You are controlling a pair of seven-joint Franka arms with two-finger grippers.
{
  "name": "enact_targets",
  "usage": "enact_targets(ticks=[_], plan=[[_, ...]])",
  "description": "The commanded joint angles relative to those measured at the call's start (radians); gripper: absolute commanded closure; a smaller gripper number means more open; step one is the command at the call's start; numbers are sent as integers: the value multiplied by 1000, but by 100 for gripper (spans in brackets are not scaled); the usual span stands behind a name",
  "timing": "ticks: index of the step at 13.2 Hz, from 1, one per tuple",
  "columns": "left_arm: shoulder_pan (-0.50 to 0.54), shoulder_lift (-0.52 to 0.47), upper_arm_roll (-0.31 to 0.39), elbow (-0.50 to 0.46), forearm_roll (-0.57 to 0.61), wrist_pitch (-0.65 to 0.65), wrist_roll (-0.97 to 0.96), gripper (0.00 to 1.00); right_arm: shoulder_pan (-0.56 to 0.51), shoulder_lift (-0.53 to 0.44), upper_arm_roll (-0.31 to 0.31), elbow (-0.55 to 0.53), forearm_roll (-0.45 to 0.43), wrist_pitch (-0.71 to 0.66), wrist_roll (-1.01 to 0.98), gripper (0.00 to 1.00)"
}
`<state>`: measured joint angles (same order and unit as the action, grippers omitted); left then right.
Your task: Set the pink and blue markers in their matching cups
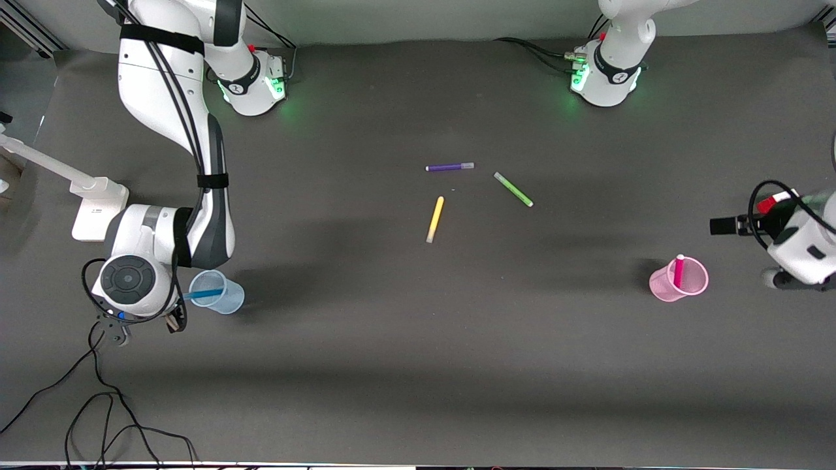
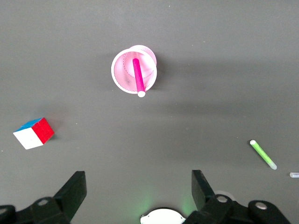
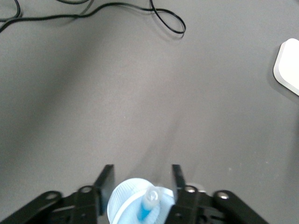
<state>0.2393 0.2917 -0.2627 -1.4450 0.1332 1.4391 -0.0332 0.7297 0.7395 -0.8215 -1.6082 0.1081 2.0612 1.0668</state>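
Note:
The pale blue cup point(image 1: 227, 297) stands near the right arm's end of the table with the sky blue marker point(image 1: 204, 294) leaning in it. In the right wrist view the cup point(image 3: 122, 199) and the marker point(image 3: 150, 201) sit between the fingers of my right gripper point(image 3: 141, 175), which is open just above them and touches neither. The pink cup point(image 1: 661, 284) stands near the left arm's end with the pink marker point(image 1: 678, 270) upright in it. My left gripper point(image 2: 138, 181) is wide open and empty, up in the air beside the pink cup point(image 2: 122, 77) and its marker point(image 2: 138, 77).
A purple marker point(image 1: 449, 167), a green marker point(image 1: 513, 189) and a yellow marker point(image 1: 435, 219) lie mid-table. A colour cube point(image 2: 33, 133) lies near the pink cup. A white stand base point(image 1: 98, 209) and loose black cables point(image 1: 98, 405) lie by the right arm.

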Motion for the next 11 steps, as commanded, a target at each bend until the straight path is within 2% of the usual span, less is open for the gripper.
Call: enact_targets(ticks=[1, 3, 4, 7, 8, 11], plan=[[15, -167, 10, -194, -53, 108, 48, 0, 16, -17, -13, -3, -30, -18, 30, 0], [-6, -244, 48, -271, -73, 168, 81, 0, 20, -35, -13, -1, -31, -33, 21, 0], [-56, -255, 83, -276, -79, 167, 81, 0, 20, -55, -14, -2, -31, -45, 18, 0], [-278, -285, 284, -261, -124, 156, 79, 0, 22, -156, -18, -6, -34, -152, -100, 0], [-314, -302, 309, -262, -129, 155, 79, 0, 22, -202, -19, -9, -35, -192, -182, 0], [-317, -322, 306, -261, -136, 150, 67, 0, 16, -365, -22, -21, -33, -309, -414, 0]])
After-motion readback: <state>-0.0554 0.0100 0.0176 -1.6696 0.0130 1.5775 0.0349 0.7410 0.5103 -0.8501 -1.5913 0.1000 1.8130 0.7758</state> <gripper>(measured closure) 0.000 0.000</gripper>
